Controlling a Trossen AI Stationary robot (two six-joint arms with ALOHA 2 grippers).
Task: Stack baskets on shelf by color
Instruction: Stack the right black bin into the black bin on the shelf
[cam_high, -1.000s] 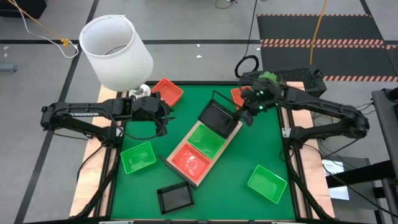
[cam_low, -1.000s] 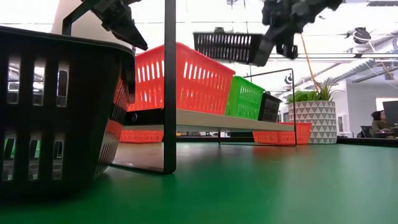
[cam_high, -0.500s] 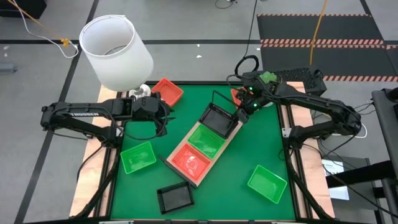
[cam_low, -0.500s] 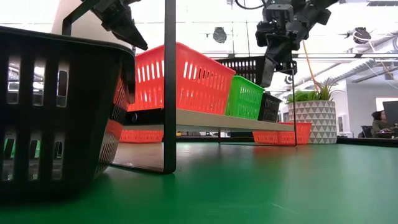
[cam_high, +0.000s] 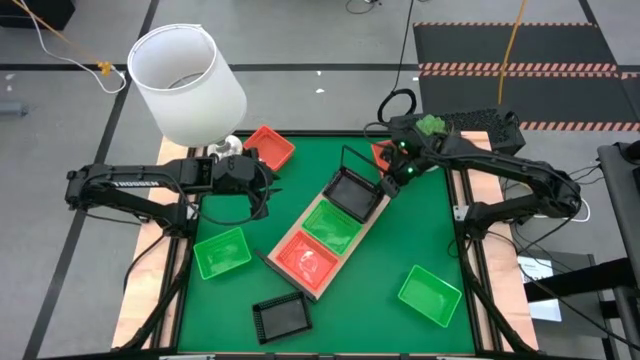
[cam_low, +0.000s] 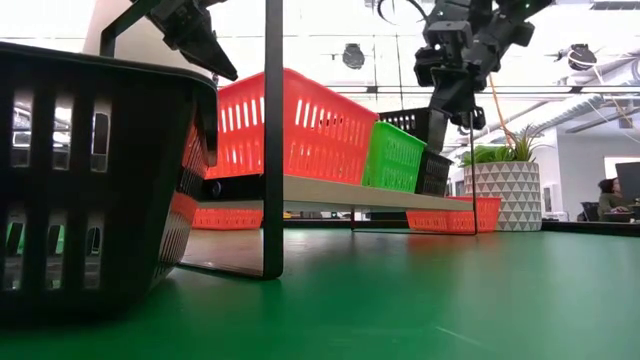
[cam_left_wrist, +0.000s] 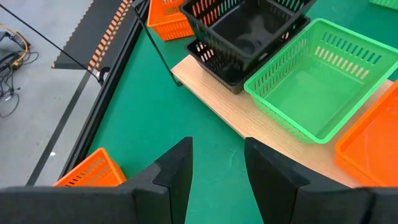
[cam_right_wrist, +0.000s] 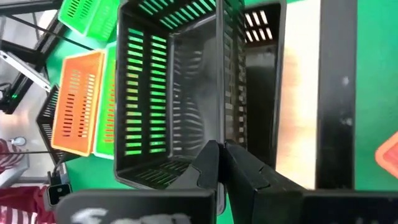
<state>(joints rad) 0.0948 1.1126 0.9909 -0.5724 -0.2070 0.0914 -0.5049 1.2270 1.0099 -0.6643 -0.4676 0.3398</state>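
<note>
The right arm reaches in from the right side of the bench (cam_high: 420, 230) toward the far end of the shelf (cam_high: 352, 238), its wrist angled down over the black baskets there. The right gripper (cam_high: 388, 180) has its fingers (cam_right_wrist: 210, 167) pressed nearly together on the wall of a black basket (cam_right_wrist: 171, 93). That held basket sits partly nested in a second black basket (cam_left_wrist: 219, 64) already standing on the shelf's far end. In the low view the gripper (cam_low: 452, 95) hangs above the shelf with the black basket's rim beside it.

The left arm stretches in from the left, level over the bench's left part, and the left gripper (cam_high: 262, 185) hovers short of the shelf. Its fingers (cam_left_wrist: 177, 171) stand moderately apart with nothing between them, over bare green mat near the shelf's edge.

The shelf lies diagonally across the middle of the bench. On it, in a row, stand the black pair at the far end, 1 green basket (cam_high: 330, 222) in the middle and 1 orange-red basket (cam_high: 305, 258) at the near end.

Off the shelf, on the bench: 1 green basket (cam_high: 222, 252) at the left, 1 green basket (cam_high: 430, 294) at the near right, 1 black basket (cam_high: 279, 318) at the near edge, 1 orange-red basket (cam_high: 270, 146) at the far left, and 1 orange-red basket (cam_high: 380, 153) mostly hidden beneath the right arm.
</note>
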